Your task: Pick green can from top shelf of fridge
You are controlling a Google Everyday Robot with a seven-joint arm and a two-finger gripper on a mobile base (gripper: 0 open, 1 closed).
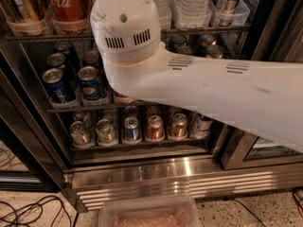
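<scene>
One white robot arm set against dark wire top shelf of black-framed fridge, just right of red Coca-Cola can; likely positioned for the tall light-green can, hidden behind it; pincer hidden there too, grip state cannot be told

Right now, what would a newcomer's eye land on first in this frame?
The big white robot arm stretches across the fridge, hiding much of it; the gripper is out of view. A red Coca-Cola can stands on the top shelf, upper left, blue Pepsi cans below.
</scene>
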